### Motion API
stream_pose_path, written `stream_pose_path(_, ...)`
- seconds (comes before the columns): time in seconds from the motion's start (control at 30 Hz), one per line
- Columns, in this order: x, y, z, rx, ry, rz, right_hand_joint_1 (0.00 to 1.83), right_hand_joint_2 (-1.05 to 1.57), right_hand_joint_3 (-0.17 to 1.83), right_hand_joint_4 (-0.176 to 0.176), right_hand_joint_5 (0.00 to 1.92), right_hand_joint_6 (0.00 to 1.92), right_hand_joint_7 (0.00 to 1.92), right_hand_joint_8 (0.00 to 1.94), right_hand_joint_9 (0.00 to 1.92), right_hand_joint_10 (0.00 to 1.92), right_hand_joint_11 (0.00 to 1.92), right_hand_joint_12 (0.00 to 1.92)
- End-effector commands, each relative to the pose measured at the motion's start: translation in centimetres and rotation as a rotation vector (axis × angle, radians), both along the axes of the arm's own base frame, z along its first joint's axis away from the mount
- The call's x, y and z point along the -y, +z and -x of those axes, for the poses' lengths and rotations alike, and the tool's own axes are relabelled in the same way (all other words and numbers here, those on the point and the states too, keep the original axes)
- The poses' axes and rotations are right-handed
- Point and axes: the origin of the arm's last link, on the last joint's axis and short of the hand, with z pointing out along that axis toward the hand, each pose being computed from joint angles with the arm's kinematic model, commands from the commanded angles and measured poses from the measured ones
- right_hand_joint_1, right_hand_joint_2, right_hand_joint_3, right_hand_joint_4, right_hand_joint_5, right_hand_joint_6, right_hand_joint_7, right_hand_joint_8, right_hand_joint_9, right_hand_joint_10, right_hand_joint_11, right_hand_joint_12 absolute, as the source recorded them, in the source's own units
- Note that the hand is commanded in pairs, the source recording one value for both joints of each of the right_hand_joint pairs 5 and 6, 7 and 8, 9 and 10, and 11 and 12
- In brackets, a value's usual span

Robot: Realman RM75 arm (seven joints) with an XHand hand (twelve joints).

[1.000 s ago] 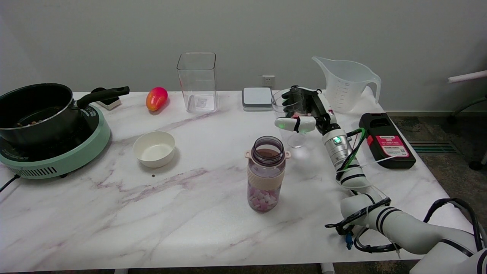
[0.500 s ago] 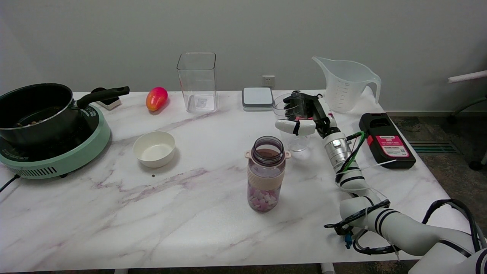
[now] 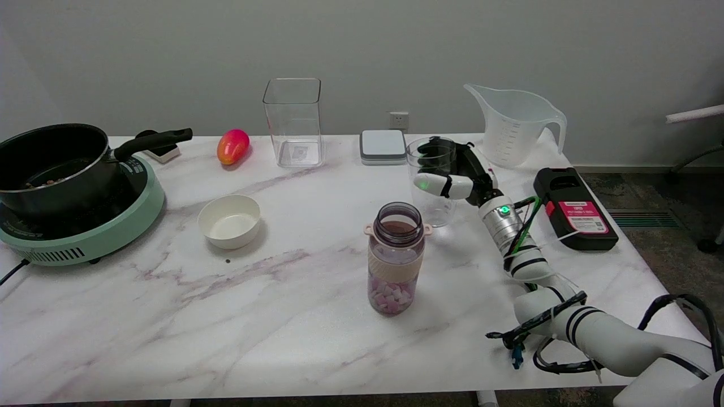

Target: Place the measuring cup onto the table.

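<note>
Fingers of right hand wrapped round clear measuring cup mid-wall: item probably light, rigid, slick plastic; best gripped mid-body.

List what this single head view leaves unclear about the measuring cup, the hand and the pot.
- Measuring cup: clear plastic; whether its base touches the table is unreadable.
- Right hand: fingers behind the cup are blurred through its wall.
- Pot: contents too small and dark; the picture's left edge cuts off its side.
</note>
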Motion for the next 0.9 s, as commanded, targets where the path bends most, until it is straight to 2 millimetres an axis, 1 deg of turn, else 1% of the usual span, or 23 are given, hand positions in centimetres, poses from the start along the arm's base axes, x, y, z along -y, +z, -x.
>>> stream_pose_path(0.03, 0.3, 0.9, 0.1, 0.117, -0.05, -0.07, 1.41, 0.96, 0.54, 0.0, 1.47, 1.47, 1.35, 1.35, 1.3, 1.3, 1.16, 1.16)
stream_pose_path(0.3, 0.3, 0.1, 0.5, 0.047, -0.079, -0.08, 1.41, 0.95, 0.55, 0.0, 1.47, 1.47, 1.35, 1.35, 1.3, 1.3, 1.16, 1.16)
stream_pose_path(0.47, 0.0, 0.0, 1.1, -0.016, -0.093, -0.04, 1.41, 0.91, 0.57, 0.0, 1.46, 1.46, 1.34, 1.34, 1.29, 1.29, 1.15, 1.15)
stream_pose_path(0.63, -0.4, 0.0, 1.5, -0.018, -0.097, -0.019, 1.4, 0.85, 0.6, 0.0, 1.43, 1.43, 1.34, 1.34, 1.29, 1.29, 1.14, 1.14)
stream_pose_path(0.73, -0.6, -0.2, 1.7, -0.017, -0.101, -0.023, 1.41, 0.76, 0.69, 0.0, 1.38, 1.38, 1.32, 1.32, 1.28, 1.28, 1.13, 1.13)
stream_pose_path(0.8, -0.7, -0.3, 1.7, -0.018, -0.101, -0.025, 1.41, 0.65, 0.8, 0.0, 1.29, 1.29, 1.31, 1.31, 1.26, 1.26, 1.1, 1.1)
stream_pose_path(0.9, -0.8, -0.2, 1.7, -0.02, -0.097, -0.024, 1.41, 0.55, 0.88, 0.0, 1.19, 1.19, 1.27, 1.27, 1.22, 1.22, 1.07, 1.07)
